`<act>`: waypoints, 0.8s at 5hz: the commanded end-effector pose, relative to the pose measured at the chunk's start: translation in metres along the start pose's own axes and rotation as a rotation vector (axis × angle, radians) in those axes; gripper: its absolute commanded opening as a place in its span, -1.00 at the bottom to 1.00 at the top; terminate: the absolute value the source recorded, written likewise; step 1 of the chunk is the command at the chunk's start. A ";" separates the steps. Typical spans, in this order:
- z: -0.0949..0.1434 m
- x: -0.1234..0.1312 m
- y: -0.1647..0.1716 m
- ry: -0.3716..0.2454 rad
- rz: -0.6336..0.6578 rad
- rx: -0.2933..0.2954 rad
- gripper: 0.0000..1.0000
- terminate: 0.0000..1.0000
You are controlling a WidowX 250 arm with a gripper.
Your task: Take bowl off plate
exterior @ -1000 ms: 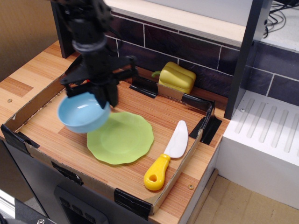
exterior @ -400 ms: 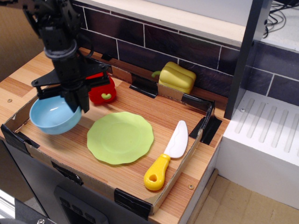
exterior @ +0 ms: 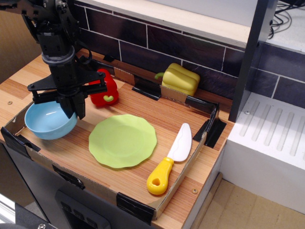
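Observation:
The light blue bowl (exterior: 45,121) sits low at the left end of the tray, to the left of the lime-green plate (exterior: 123,140) and apart from it. The plate lies flat and bare in the middle of the tray. My black gripper (exterior: 74,112) comes down from above and is shut on the bowl's right rim. I cannot tell whether the bowl rests on the wood or hangs just above it.
A red toy pepper (exterior: 106,90) stands right behind the gripper. A yellow toy pepper (exterior: 180,79) is at the back wall. A toy knife with a yellow handle (exterior: 171,160) lies right of the plate. Low cardboard walls (exterior: 138,207) ring the tray. A white rack (exterior: 271,143) is at the right.
My gripper has carried the bowl from above the plate's left edge leftward and down to the tray's left end. The plate has stayed in place.

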State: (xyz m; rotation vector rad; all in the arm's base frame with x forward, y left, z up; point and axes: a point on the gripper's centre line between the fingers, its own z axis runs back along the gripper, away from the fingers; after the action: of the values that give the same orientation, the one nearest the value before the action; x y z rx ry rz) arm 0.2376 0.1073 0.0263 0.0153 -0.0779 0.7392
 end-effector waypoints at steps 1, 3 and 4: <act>0.026 -0.006 -0.017 -0.026 -0.038 -0.017 1.00 -1.00; 0.053 -0.015 -0.031 -0.045 -0.046 -0.023 1.00 -1.00; 0.065 -0.023 -0.047 -0.015 -0.082 -0.046 1.00 -1.00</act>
State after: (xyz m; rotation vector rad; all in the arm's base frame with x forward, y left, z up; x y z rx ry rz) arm 0.2380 0.0558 0.0742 -0.0136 -0.0490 0.6592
